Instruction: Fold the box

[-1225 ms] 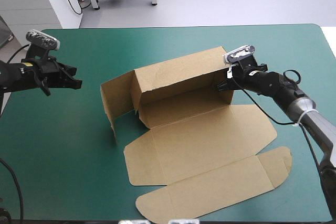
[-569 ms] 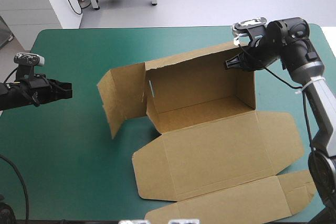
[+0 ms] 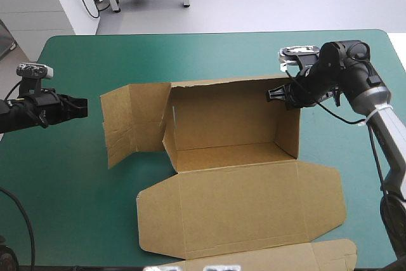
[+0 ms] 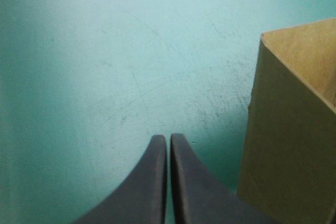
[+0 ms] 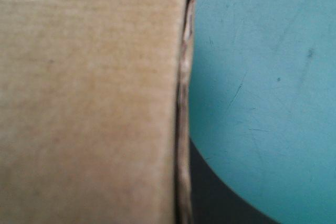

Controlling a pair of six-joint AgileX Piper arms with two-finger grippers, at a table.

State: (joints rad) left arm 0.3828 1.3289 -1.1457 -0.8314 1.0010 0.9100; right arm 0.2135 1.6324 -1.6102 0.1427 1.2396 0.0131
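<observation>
The brown box [image 3: 235,115] stands mid-table with its back wall and right end wall raised. Its left end flap [image 3: 130,122] swings outward, and the lid [image 3: 241,207] lies flat toward the near edge. My right gripper [image 3: 274,93] is shut on the box at the top right corner of the back wall. In the right wrist view the board [image 5: 89,98] fills the left half of the frame, with one black finger [image 5: 220,198] showing behind its edge. My left gripper [image 3: 81,107] hovers shut to the left of the flap, not touching it. Its fingers meet in an arch [image 4: 168,142] beside the box flap [image 4: 294,129].
The lid's outer tuck flap [image 3: 254,259] reaches the table's near edge. The teal-green cover [image 3: 70,182] stretches from the left gripper to the near left corner. The far edge runs close behind the right gripper.
The right gripper has swung the box round and dragged it leftward, so the back wall now runs parallel to the far edge. The left gripper drew back to the left earlier and has since held still.
</observation>
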